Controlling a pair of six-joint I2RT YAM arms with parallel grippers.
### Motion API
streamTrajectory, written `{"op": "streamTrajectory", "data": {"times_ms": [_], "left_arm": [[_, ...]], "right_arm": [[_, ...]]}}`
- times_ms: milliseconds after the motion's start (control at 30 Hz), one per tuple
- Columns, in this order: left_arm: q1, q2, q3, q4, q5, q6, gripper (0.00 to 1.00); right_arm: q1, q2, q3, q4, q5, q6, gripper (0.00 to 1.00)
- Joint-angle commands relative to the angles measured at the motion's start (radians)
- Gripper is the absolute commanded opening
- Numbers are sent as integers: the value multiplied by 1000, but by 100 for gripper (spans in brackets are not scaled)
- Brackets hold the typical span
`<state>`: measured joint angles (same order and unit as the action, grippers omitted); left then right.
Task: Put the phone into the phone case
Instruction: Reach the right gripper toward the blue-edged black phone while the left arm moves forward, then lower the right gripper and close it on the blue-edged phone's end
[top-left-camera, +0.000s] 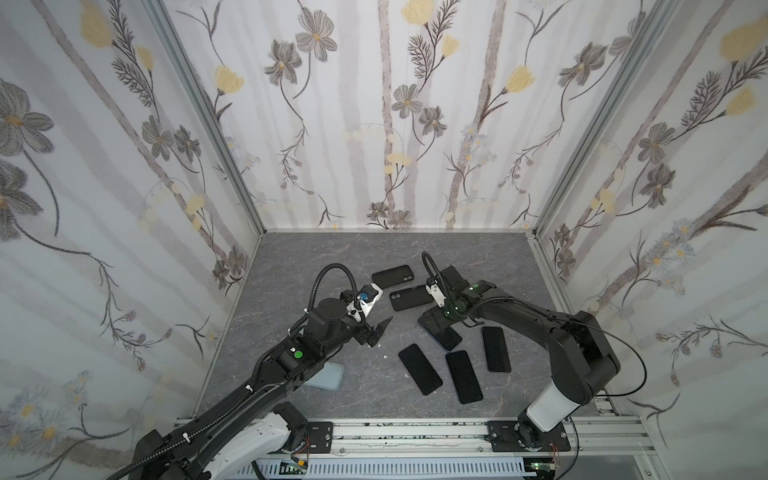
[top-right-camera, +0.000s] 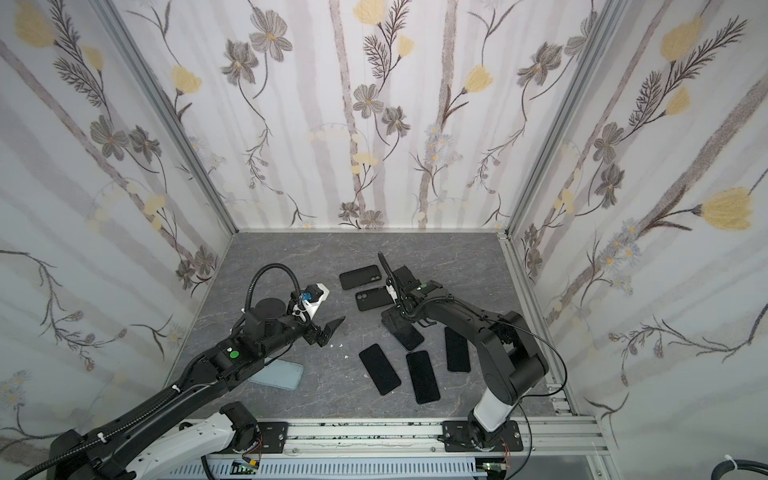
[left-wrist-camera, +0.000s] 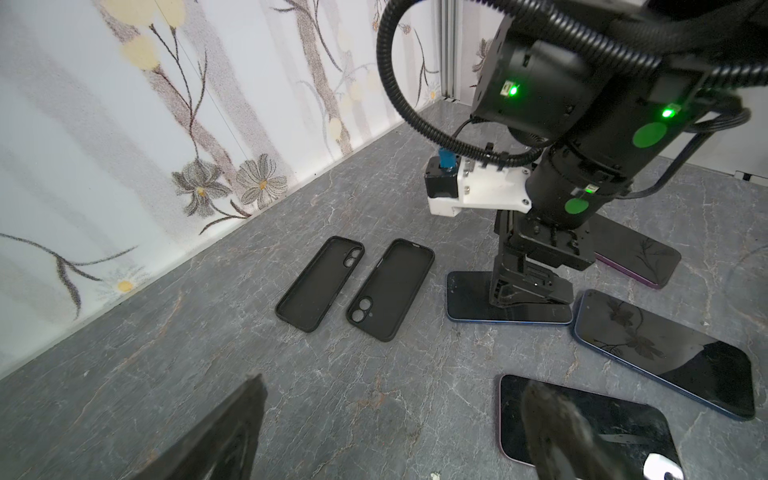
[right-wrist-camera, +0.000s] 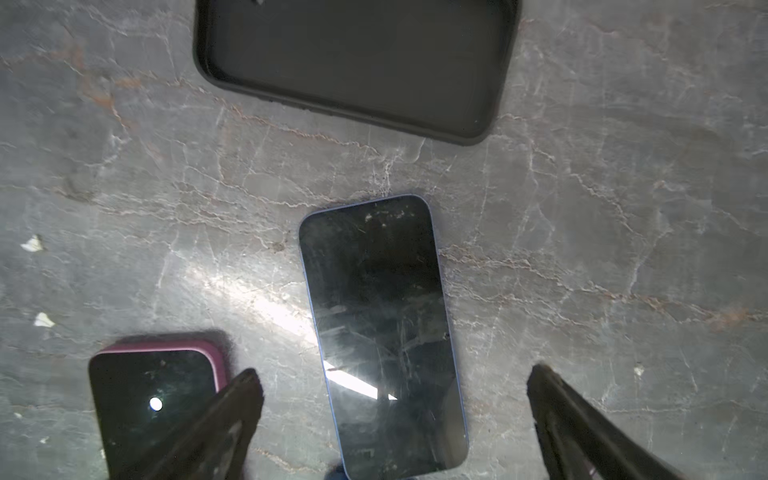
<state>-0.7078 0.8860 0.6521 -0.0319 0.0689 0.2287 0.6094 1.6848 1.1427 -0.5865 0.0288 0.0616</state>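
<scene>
While your right gripper (right-wrist-camera: 395, 372) hung low over the blue-edged phone (right-wrist-camera: 374, 291), its jaws stood wide apart and empty, one finger to each long side. The phone lay flat, screen up, not yet lifted. You risked a slip here, since a thin, glossy slab flush on a hard top offers little edge to bite. The pink-edged phone (right-wrist-camera: 153, 395) lay just beside it, close to one finger, and could have been nudged on closing. The nearest black case (right-wrist-camera: 353, 62) lay open side up near its far end; a skewed entry would jam a corner. Your left gripper (top-left-camera: 380, 331), also spread and empty, hovered well apart from it. The table (top-left-camera: 332, 257) was grey and marble-veined, flecked with white scraps (right-wrist-camera: 33, 243). Flowered wallpaper (top-left-camera: 374, 124) closed three sides.
</scene>
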Motion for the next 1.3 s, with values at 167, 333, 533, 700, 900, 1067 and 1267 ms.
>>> {"op": "streamTrajectory", "data": {"times_ms": [167, 333, 533, 700, 900, 1067, 1267], "left_arm": [[1, -28, -21, 45, 25, 26, 97], [0, -30, -23, 46, 29, 27, 97], [1, -35, -29, 47, 26, 28, 98], [1, -39, -32, 52, 25, 28, 99], [1, -39, -32, 50, 31, 25, 100], [1, -39, -30, 50, 30, 20, 100], [1, -39, -33, 52, 25, 21, 100]], "right_arm": [[20, 106, 83, -63, 22, -86, 97], [28, 149, 108, -74, 5, -91, 95], [32, 190, 123, -79, 2, -84, 95], [32, 224, 150, -111, 2, -72, 92], [32, 236, 168, -128, 6, -64, 92], [32, 254, 183, -141, 2, -66, 91], [30, 273, 188, -152, 2, -68, 91]]}}
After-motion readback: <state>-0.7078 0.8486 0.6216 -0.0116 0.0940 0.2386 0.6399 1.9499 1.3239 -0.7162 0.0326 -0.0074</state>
